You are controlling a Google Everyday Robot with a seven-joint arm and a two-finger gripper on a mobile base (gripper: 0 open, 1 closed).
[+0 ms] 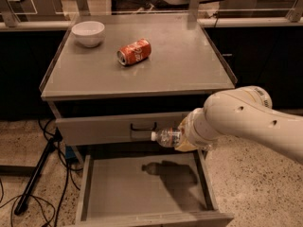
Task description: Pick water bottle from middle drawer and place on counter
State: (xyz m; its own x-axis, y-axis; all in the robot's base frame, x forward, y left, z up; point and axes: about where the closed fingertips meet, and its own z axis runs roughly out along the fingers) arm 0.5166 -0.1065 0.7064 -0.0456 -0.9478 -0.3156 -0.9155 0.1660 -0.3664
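Note:
The water bottle (164, 137) is a small clear plastic bottle with a pale cap pointing left. My gripper (182, 139) is shut on its base end and holds it lying sideways in the air, mostly hidden behind my white arm (236, 119). The bottle hangs above the open middle drawer (118, 190), level with the closed drawer front above. Its shadow falls on the drawer's bare grey floor. The counter (184, 67) is the broad grey cabinet top above and behind the bottle.
An orange-red soda can (134, 52) lies on its side on the counter, and a white bowl (88, 33) stands at its back left. The closed top drawer front (94, 129) has a dark loop handle (143, 126). Cables and a stand leg (33, 174) lie on the floor at left.

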